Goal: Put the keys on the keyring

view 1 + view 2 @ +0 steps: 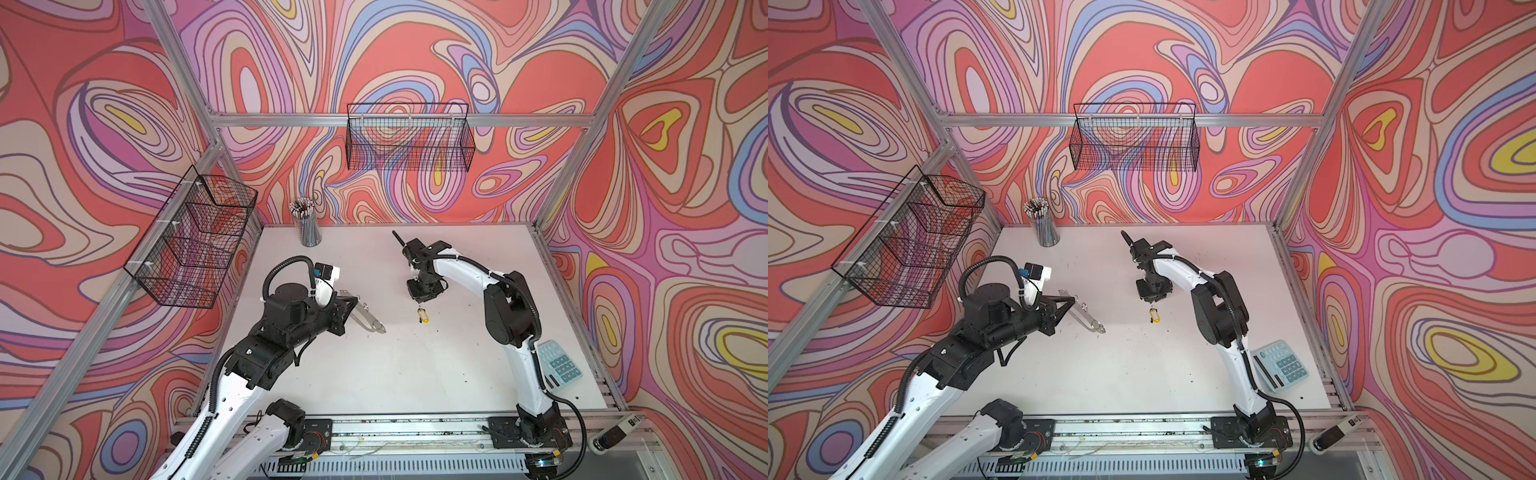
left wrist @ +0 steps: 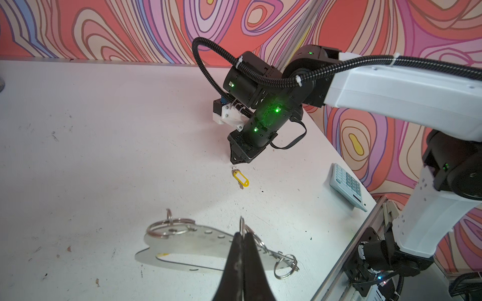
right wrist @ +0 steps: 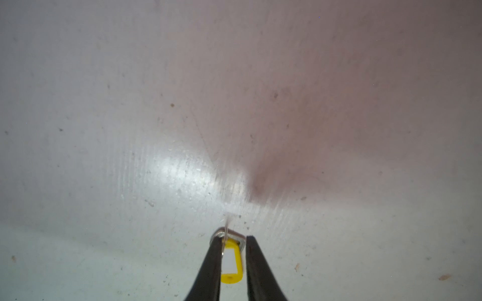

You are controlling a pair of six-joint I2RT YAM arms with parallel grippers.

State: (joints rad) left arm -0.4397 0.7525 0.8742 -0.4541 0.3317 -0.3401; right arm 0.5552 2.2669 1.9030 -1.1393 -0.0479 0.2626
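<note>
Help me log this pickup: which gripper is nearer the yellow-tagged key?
Right. The right gripper is at the key, straddling its yellow tag. The left gripper is well away across the table, shut on the keyring.

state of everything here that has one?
left gripper, shut on one ring of the keyring
right gripper, narrowly open, astride the tagged key's ring end
tagged key, lying on the table, not on the keyring
keyring, held by one ring
pencil cup, upright, full
</note>
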